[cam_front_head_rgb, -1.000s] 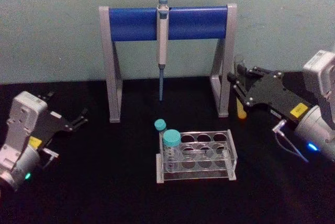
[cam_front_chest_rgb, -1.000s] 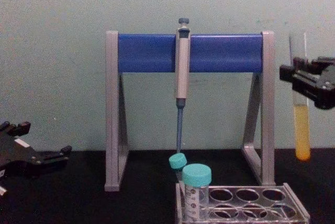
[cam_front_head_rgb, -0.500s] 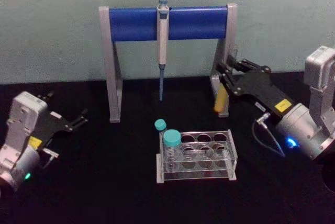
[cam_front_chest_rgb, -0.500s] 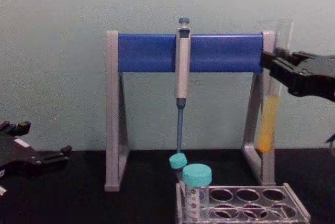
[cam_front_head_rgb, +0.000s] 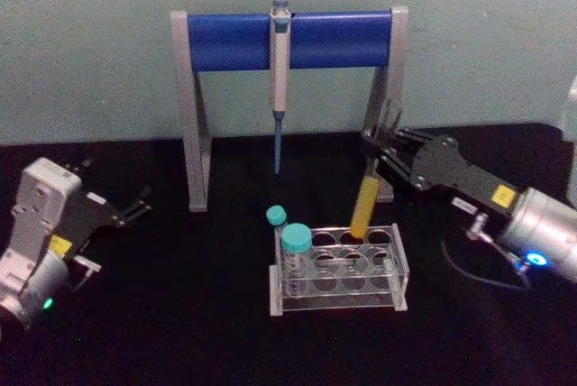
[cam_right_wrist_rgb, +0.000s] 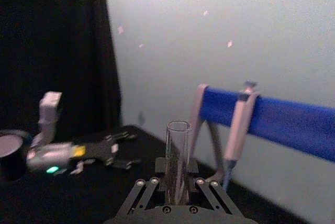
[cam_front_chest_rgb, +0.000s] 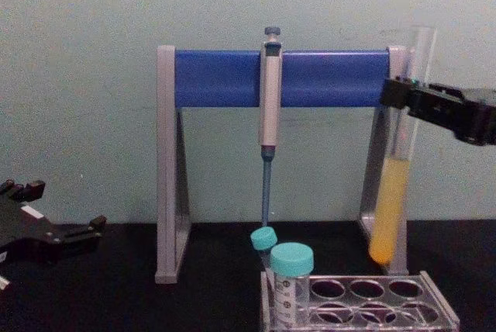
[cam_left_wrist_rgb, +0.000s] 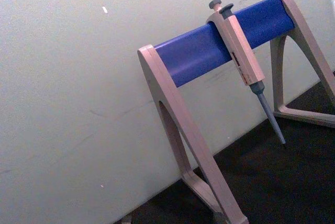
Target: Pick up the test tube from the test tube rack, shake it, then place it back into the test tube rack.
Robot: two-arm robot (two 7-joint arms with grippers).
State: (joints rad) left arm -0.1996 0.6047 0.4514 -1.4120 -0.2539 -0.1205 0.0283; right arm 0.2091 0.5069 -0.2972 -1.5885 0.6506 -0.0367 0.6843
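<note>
step judged: shake the tube. right claw (cam_front_head_rgb: pixel 379 153) clamped on the upper part of the tube (cam_front_head_rgb: pixel 365 201). tube tilted, yellow liquid low, bottom just above the back row of the rack (cam_front_head_rgb: pixel 399 271), not yet in a hole. next: finish shaking, straighten, line up over a hole, lower, release. left claw (cam_front_head_rgb: pixel 126 208) parked at left over worktop (cam_front_head_rgb: pixel 180 314), fingers spread, empty. yellow sticker (cam_front_head_rgb: pixel 501 195) by each claw, writing unreadable.

Right gripper (cam_front_head_rgb: pixel 377 147) reaches forward, fingers clamped; left gripper (cam_front_head_rgb: pixel 138 206) rests low, fingers spread.
</note>
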